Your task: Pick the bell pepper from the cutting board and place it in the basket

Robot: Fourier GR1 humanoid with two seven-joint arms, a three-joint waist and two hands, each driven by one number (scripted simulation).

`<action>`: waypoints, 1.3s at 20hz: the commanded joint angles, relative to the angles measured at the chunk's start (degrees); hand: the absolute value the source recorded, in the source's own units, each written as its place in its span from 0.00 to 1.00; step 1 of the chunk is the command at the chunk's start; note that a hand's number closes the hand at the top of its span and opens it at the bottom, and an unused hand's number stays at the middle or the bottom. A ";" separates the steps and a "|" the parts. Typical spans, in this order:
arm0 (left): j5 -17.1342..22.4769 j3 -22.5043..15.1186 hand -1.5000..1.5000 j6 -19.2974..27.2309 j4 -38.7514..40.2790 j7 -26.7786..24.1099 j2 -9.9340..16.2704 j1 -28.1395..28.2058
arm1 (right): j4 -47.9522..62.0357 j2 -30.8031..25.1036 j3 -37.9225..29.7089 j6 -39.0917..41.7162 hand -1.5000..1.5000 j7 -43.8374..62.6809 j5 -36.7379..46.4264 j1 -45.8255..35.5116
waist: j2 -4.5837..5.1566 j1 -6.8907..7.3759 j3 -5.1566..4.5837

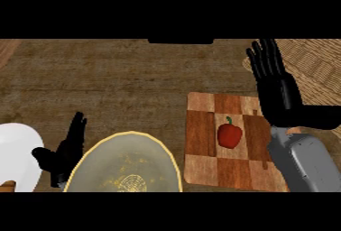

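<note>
Right hand (269, 67) open above board; bell pepper (230, 135) red, green-stemmed.

I see a small glossy red bell pepper (230, 134) with a short green stem pointing away from me, lying near the middle of the checkered brown wooden cutting board (201, 140). The woven tan wicker basket (318, 67) sits beyond the board's far right corner.
</note>
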 commanded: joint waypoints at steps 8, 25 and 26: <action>-6.89 -0.86 0.50 -1.85 -11.90 14.87 14.45 -1.12 | -1.18 0.66 -2.54 18.62 1.00 -27.86 -2.32 8.07 | 0.70 -3.34 1.70; -8.11 -0.64 0.50 -3.46 -5.08 19.48 13.84 -10.22 | -9.77 -22.60 3.53 -2.48 0.00 3.52 38.37 23.94 | -0.49 -4.05 0.57; -9.95 -2.10 0.50 -2.01 -5.53 18.88 12.98 -9.17 | -10.98 -25.36 3.94 0.98 0.00 5.78 38.09 24.99 | -0.56 -3.54 0.66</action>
